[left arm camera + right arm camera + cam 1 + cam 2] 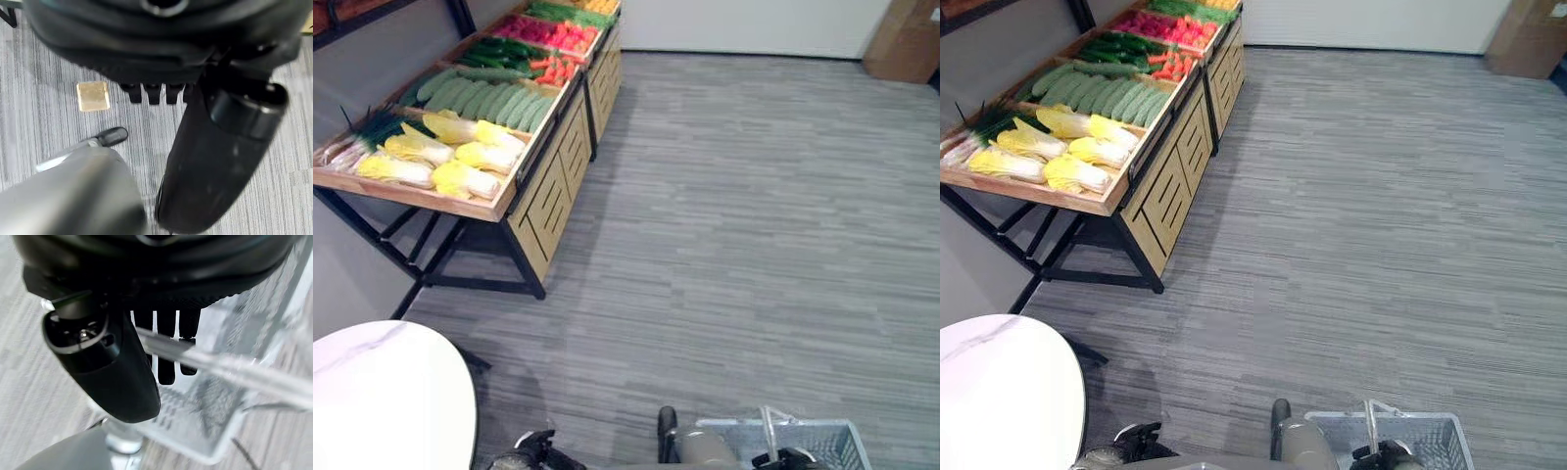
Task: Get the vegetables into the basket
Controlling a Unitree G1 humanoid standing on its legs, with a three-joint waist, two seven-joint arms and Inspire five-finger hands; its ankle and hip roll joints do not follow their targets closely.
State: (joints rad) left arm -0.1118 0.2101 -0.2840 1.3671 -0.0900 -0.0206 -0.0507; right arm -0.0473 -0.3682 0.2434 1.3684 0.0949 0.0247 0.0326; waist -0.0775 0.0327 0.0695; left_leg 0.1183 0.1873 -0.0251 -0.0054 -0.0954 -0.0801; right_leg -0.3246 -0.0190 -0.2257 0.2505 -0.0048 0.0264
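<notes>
Below right — right hand (122, 372) grips basket (822, 441) handle | left hand (215, 161) relaxed

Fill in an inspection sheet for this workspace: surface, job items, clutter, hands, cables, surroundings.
Surface: grey striped floor.
Job's things: wooden produce stand at far left holds napa cabbages, cucumbers, green onions, carrots and red vegetables further back. Pale plastic basket hangs by the right side; no vegetables visible in it.
Clutter: small tan square on the floor.
Hands: right hand curled round the basket handle; left hand down by the side, holding nothing.
Cables: nothing seen.
Surroundings: white round table near left, cardboard box far right.
</notes>
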